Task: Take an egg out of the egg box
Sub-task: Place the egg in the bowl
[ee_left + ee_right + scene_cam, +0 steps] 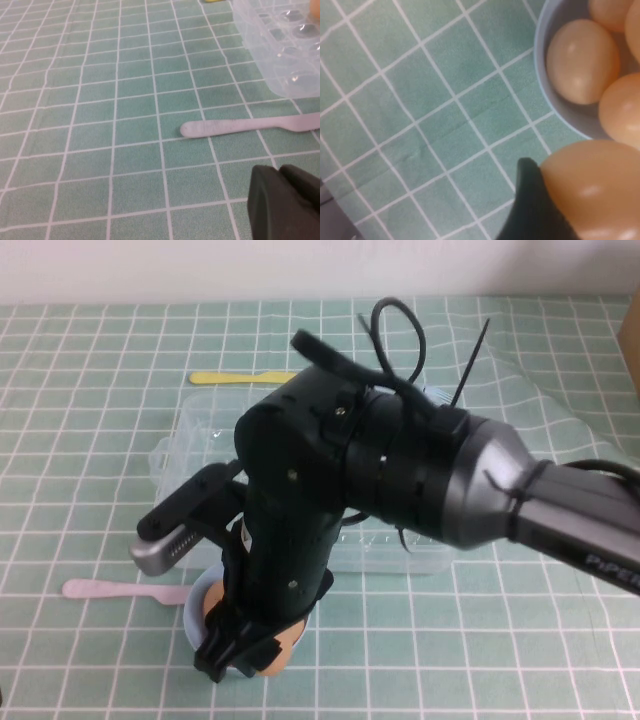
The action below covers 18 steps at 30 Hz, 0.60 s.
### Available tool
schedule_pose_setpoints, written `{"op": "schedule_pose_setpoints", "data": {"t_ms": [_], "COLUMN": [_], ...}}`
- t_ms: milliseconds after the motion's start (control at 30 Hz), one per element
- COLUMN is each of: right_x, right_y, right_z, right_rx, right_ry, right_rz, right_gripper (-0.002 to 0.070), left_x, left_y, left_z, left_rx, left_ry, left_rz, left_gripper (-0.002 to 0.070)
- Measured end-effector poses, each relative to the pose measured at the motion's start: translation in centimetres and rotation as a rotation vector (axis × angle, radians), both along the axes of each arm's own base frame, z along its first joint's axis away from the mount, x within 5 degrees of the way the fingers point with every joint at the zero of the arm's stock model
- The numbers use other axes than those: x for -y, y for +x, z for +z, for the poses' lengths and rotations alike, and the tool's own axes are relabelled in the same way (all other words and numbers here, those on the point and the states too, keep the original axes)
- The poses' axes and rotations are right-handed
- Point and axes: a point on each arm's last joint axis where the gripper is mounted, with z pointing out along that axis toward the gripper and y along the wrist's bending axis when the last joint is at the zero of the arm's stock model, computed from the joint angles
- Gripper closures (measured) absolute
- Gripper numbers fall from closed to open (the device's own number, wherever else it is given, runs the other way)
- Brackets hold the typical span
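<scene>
My right gripper (255,648) reaches down at the near middle of the table and is shut on a pale orange egg (287,645), held just over a small light-blue bowl (196,602). In the right wrist view the held egg (592,192) rests against one dark finger (527,205), and the bowl (551,102) holds several more eggs (582,60). The clear plastic egg box (205,440) lies behind, mostly hidden by the right arm. Its corner shows in the left wrist view (280,50) with empty dimples. My left gripper (285,200) hovers low over the table, its fingers together and empty.
A pink plastic knife (110,590) lies left of the bowl; it also shows in the left wrist view (240,127). A yellow knife (240,377) lies beyond the egg box. The green checked cloth (80,470) covers the table.
</scene>
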Motion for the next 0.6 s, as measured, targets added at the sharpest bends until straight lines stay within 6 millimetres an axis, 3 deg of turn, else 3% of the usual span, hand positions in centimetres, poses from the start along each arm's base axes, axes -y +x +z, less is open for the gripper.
{"op": "schedule_pose_setpoints", "data": {"t_ms": [133,367,600], "right_x": [-0.5,-1.7,-3.1], "right_y": [0.3,1.1,1.7], "right_z": [-1.2,-1.1,-2.6], "right_rx": [-0.009,0.021,0.018], "right_ry": [-0.014,0.032,0.021], "right_rz": [-0.002,-0.005,0.003], "right_gripper": [0.0300,0.0301,0.0301], "left_x": [0.0,0.0,0.0], "left_y": [0.0,0.0,0.0], "left_z": [0.0,0.0,0.0], "left_rx": [0.000,0.000,0.000], "left_ry": [0.000,0.000,0.000], "left_rz": [0.000,0.000,0.000], "left_gripper": [0.0678,0.0678,0.0678]}}
